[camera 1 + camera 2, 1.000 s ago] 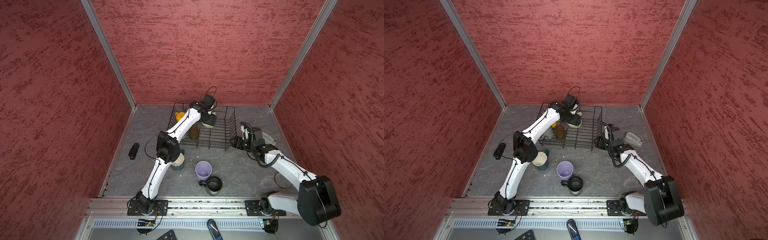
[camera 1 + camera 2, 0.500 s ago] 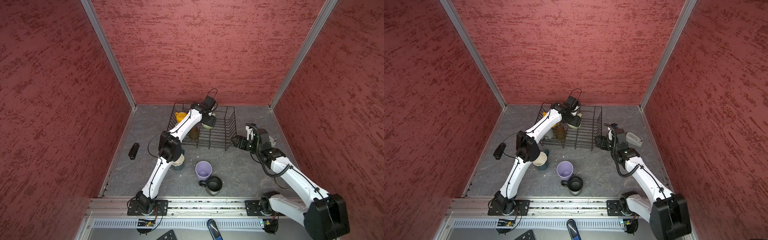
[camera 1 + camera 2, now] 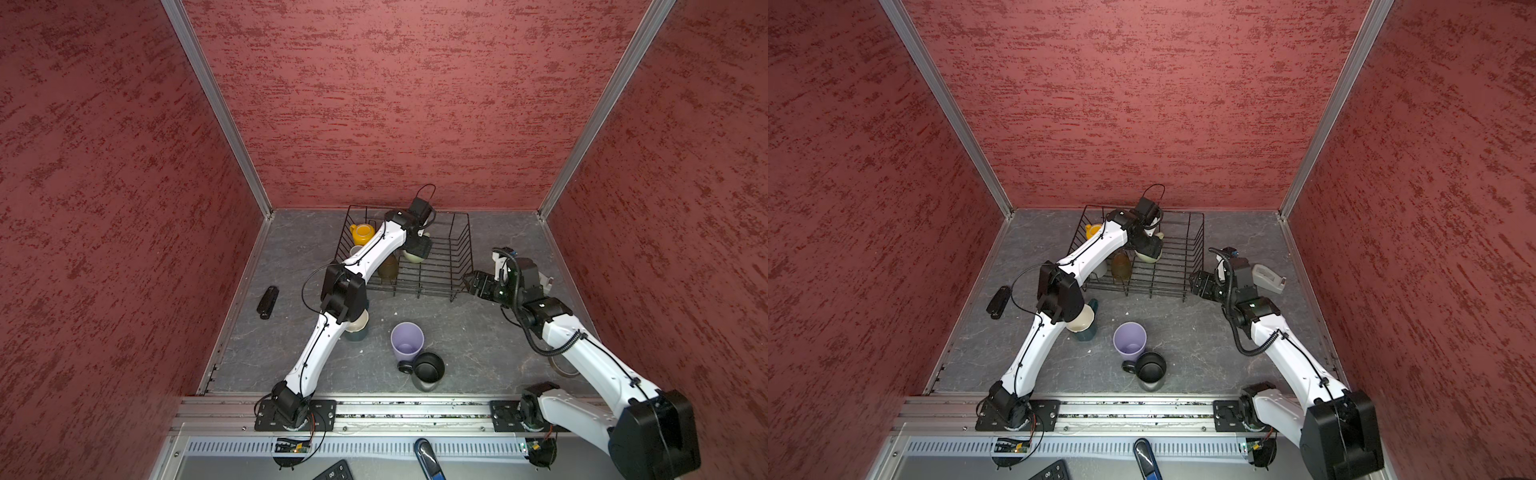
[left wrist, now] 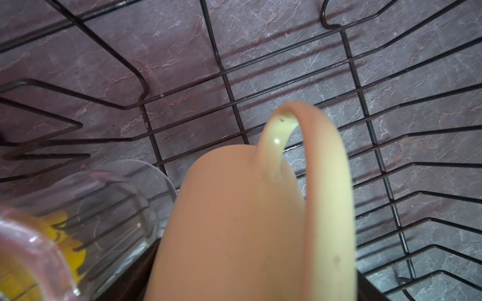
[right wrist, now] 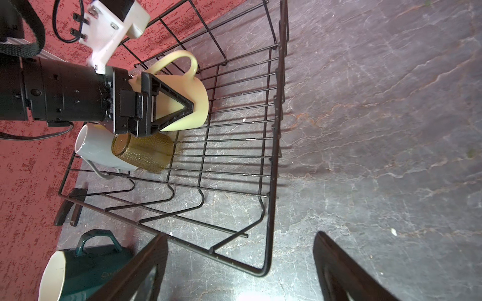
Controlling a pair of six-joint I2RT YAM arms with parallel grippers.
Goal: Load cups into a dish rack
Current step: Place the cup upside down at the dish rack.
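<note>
eight cups (image 3: 407, 343), one dish rack (image 3: 441, 274), two robot arms (image 3: 328, 345).

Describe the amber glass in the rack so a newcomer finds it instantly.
Find the black wire dish rack at the back wall. Inside, next to the grey mug, sits the glass. Only it is amber-olive, translucent and dimpled.

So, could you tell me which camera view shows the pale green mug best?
The right wrist view: the pale green mug shows side on, handle included, in the left gripper. The left wrist view gives a blurred close-up; in both top views the mug mostly hides beneath the gripper.
</note>
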